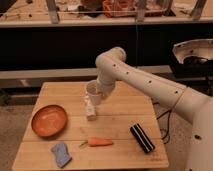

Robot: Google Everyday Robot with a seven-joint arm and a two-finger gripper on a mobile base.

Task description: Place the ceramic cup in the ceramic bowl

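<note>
Ceramic cup: at frame centre, raised off the wooden table, pinched in the gripper. Nearest, lower left, blue sponge; then carrot; black ribbed block lower right; ceramic bowl at left; small white bottle on its side just below cup.

One camera looks down on the desk from above its near edge. It is raised and tilted forward, facing across the desk toward the dark cabinet behind it. It sits far enough back that the whole desk top fits, with floor showing left of the desk. The arm enters from the desk's right. Its gripper hangs over the desk's middle, clamped on the ceramic cup.
</note>
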